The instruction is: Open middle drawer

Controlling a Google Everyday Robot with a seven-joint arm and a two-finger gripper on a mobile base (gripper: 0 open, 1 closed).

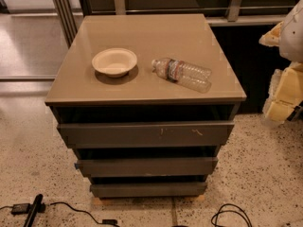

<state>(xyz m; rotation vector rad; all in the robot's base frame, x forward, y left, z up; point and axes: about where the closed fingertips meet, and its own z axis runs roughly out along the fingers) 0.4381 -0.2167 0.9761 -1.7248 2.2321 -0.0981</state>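
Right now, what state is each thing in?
Middle drawer: shut.
Top drawer: shut.
Bottom drawer: shut.
Bowl: upright, empty.
Bottle: lying on its side.
Hand: at the right edge, clear of the drawers.

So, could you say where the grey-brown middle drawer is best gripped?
The grey-brown middle drawer: grip its front's top edge from the front and above; it has no handle, but a dark gap lies above. The gripper is at far right.
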